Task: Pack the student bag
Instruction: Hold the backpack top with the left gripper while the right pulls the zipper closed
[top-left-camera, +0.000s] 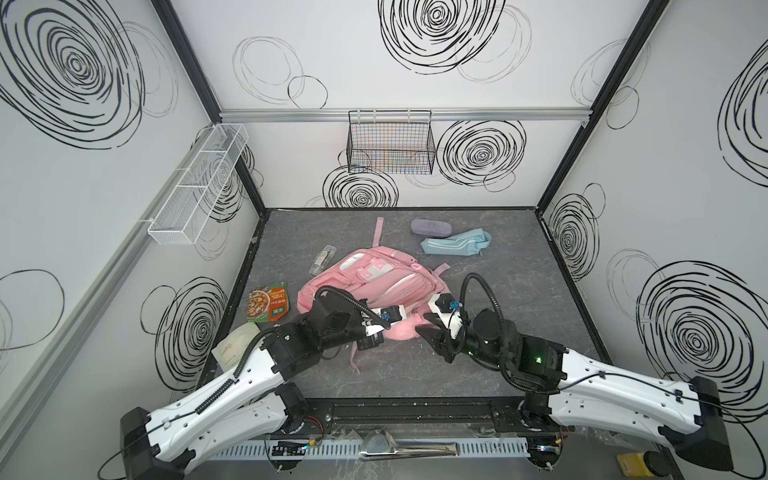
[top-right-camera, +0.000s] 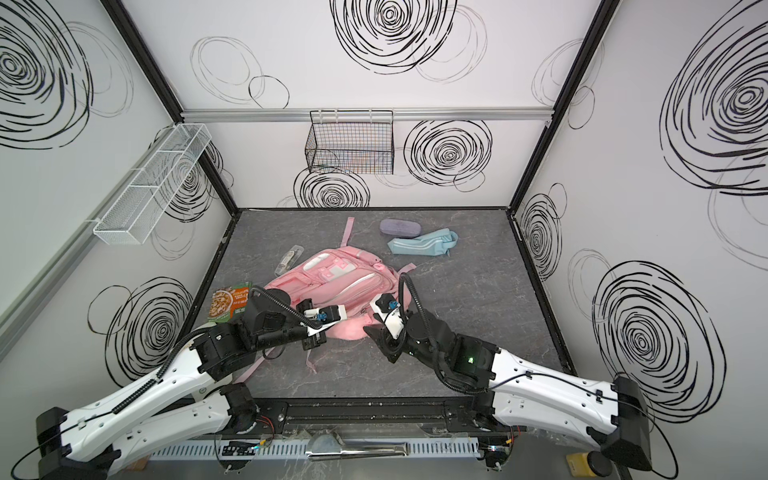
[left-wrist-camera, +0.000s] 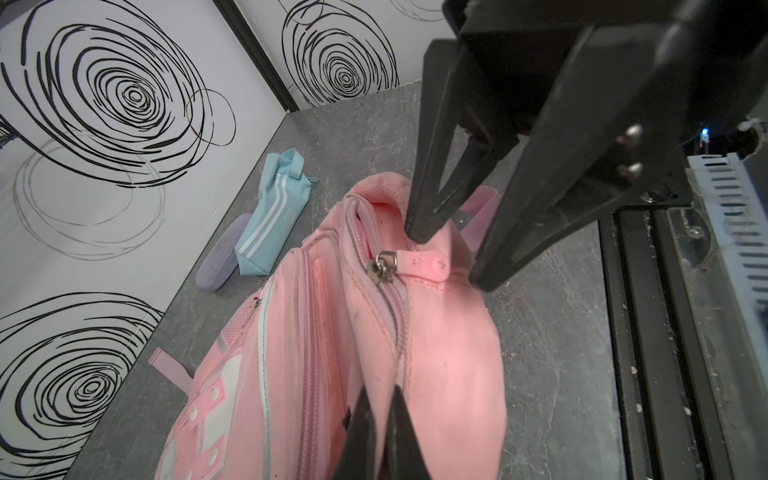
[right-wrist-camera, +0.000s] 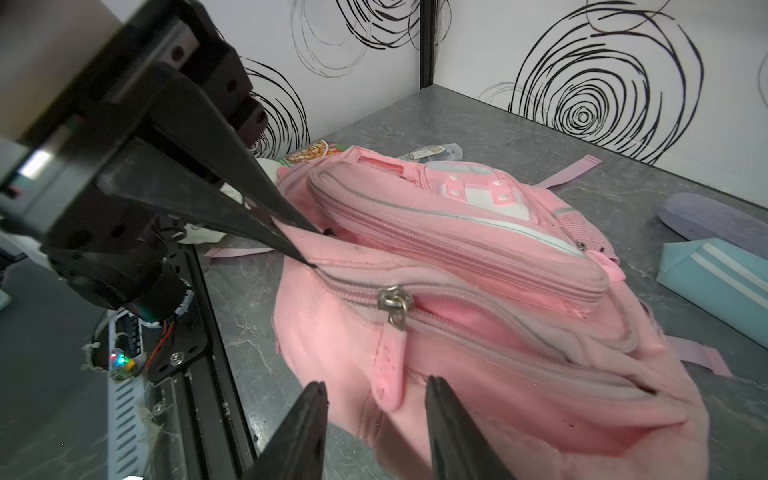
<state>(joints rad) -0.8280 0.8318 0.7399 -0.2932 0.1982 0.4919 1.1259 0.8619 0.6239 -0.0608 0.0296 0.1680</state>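
A dark grey marbled surface (top-left-camera: 519, 332) sits inside white walls scrawled with black spirals. In its middle lies the student bag (top-left-camera: 374, 282), a pink backpack on its back with its front pockets facing up and its top end towards the near edge. Its main zip gapes partway, and only pink lining shows inside. A long white mesh basket (top-left-camera: 195, 187) hangs on the left wall and a black wire basket (top-left-camera: 390, 145) on the far wall. Far right on the surface lie a light-blue pouch (top-left-camera: 453, 245) and, touching it, a purple case (top-left-camera: 430, 227). A snack packet (top-left-camera: 268, 301) lies left of the bag. The left hand (left-wrist-camera: 381, 392) is clenched on the bag's fabric at the near end of the zip. The right hand (right-wrist-camera: 376, 384) is released, its fingers (right-wrist-camera: 440, 399) either side of the pink zip pull (right-wrist-camera: 388, 365).
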